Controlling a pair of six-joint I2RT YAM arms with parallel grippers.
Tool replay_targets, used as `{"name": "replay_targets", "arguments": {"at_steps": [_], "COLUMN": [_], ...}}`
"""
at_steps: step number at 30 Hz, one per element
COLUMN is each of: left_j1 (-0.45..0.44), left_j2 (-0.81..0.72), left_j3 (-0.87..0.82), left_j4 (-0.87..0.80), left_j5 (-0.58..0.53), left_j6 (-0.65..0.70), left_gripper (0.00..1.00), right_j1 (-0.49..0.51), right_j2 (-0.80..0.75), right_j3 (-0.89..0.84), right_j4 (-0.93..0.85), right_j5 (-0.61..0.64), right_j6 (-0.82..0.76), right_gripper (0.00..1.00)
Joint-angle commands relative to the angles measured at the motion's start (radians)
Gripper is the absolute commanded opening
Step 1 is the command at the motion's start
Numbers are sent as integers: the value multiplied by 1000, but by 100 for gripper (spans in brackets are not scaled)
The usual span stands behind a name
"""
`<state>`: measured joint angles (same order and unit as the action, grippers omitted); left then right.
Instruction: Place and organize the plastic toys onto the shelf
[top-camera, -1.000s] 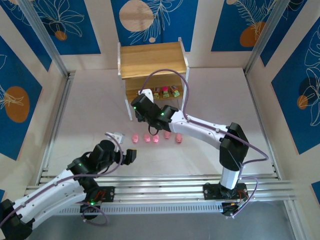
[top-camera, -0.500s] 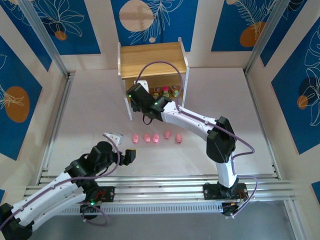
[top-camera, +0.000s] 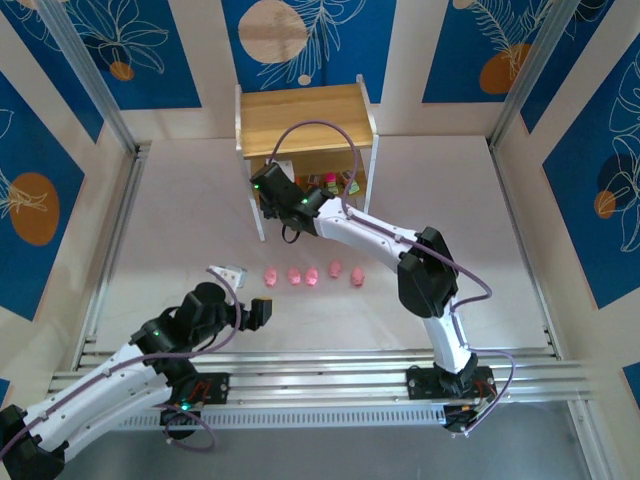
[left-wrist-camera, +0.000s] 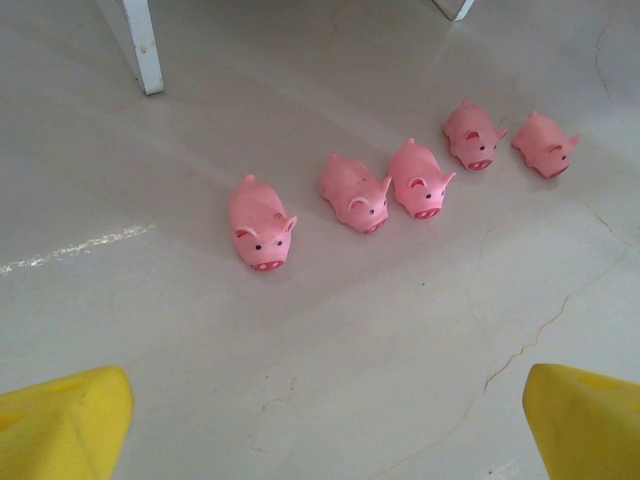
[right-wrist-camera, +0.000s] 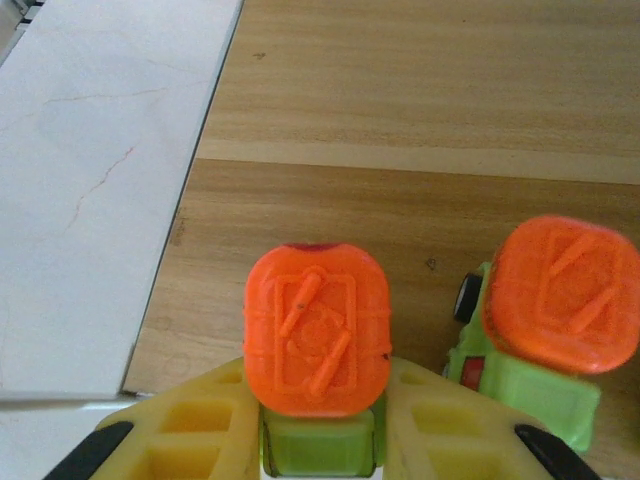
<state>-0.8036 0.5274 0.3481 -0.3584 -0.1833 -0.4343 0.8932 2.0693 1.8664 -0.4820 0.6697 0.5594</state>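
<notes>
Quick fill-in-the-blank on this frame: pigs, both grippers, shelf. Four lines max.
1. The pink pigs in a row on the table number ____.
2. The right gripper is shut on a green toy whose top is coloured ____.
3. The left gripper, near the pigs, has its jaws ____.
4. That green toy is over the ____ board of the shelf.

Missing words: five; orange; open; lower.
</notes>
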Motion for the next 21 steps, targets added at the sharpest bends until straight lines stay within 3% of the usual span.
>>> {"name": "replay_targets", "arguments": {"at_steps": [1,21], "left_j1": [1,1], "left_j2": [1,-2], "left_j3": [-10,-10], "left_j4": [12,11], "left_j5": [12,10], "left_j6": [20,19], "left_gripper": [100,100], "right_j1": [-7,-19], "right_j2": [23,90], "right_j3": [53,94], "right_j4": [19,33], "right_j5": [14,30], "right_j6": [11,20], "right_gripper": [21,21]}}
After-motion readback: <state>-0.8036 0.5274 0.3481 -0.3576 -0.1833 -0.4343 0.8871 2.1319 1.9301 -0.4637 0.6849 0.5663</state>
